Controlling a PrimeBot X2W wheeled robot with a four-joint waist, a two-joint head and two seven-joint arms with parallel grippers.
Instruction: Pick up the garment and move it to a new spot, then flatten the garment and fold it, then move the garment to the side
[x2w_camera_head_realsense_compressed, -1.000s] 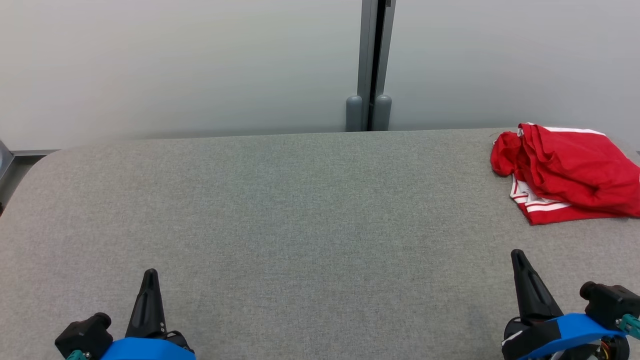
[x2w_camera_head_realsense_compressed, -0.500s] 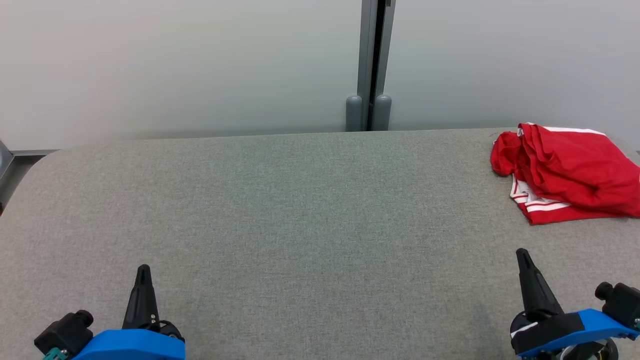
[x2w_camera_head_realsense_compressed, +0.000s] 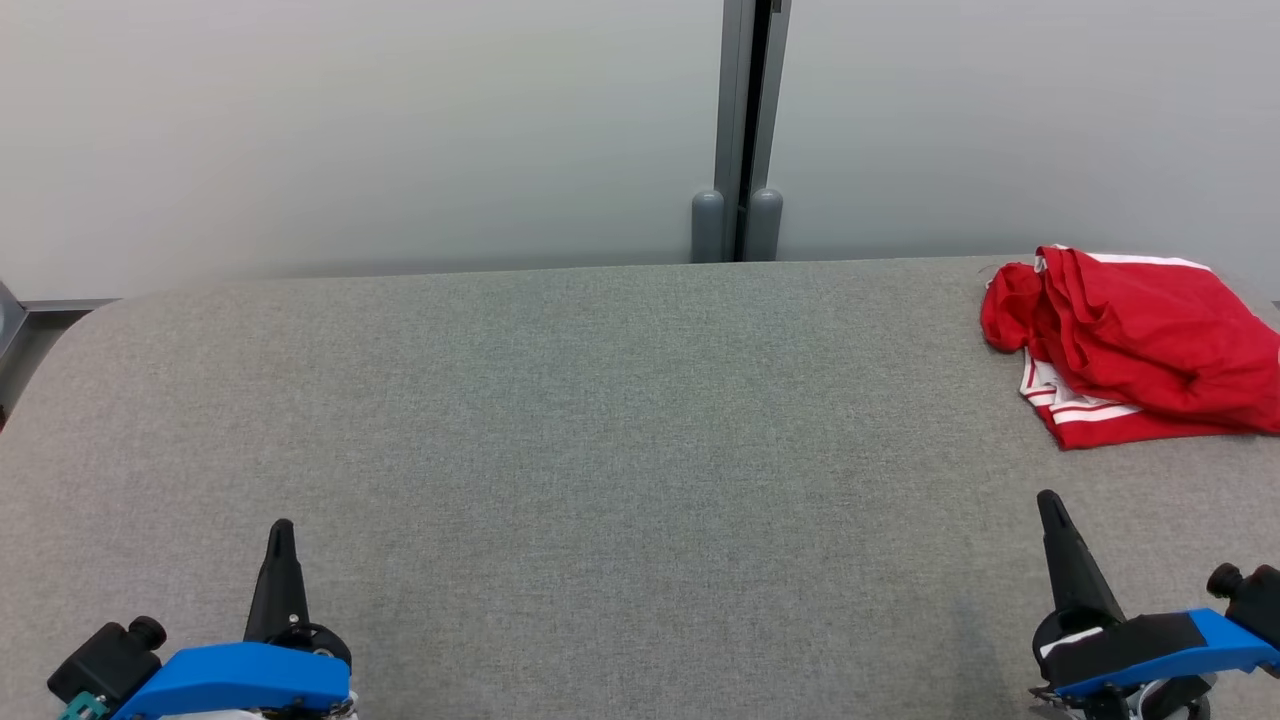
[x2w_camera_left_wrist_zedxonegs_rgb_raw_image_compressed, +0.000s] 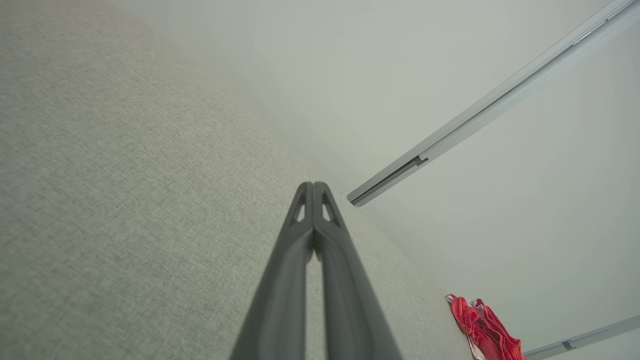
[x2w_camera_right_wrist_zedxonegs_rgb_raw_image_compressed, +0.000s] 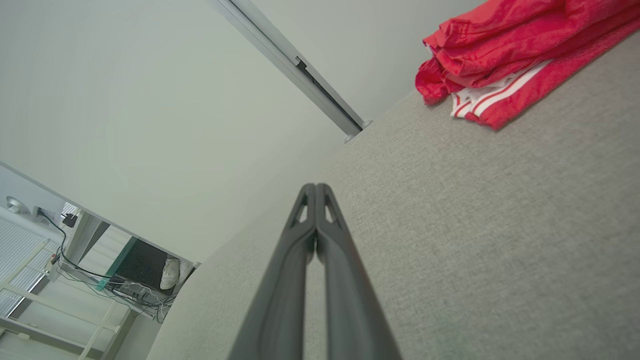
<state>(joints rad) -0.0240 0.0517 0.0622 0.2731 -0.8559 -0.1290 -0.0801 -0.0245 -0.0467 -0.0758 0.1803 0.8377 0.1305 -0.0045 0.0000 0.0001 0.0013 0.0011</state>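
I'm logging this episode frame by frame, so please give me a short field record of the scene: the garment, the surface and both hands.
garment: red garment with white stripes, bunched in a heap, not laid flat
garment place: far right of the table, near its back edge
surface: grey fabric-covered table
left hand: shut, holding nothing, over the near left of the table
right hand: shut, holding nothing, over the near right, apart from the garment
backdrop: pale wall with a grey post

A crumpled red cloth garment (x2w_camera_head_realsense_compressed: 1150, 340) is trimmed with white stripes — the woven fabric tabletop (x2w_camera_head_realsense_compressed: 600, 450) is coloured mottled grey, the wall panels (x2w_camera_head_realsense_compressed: 350, 130) pale grey.
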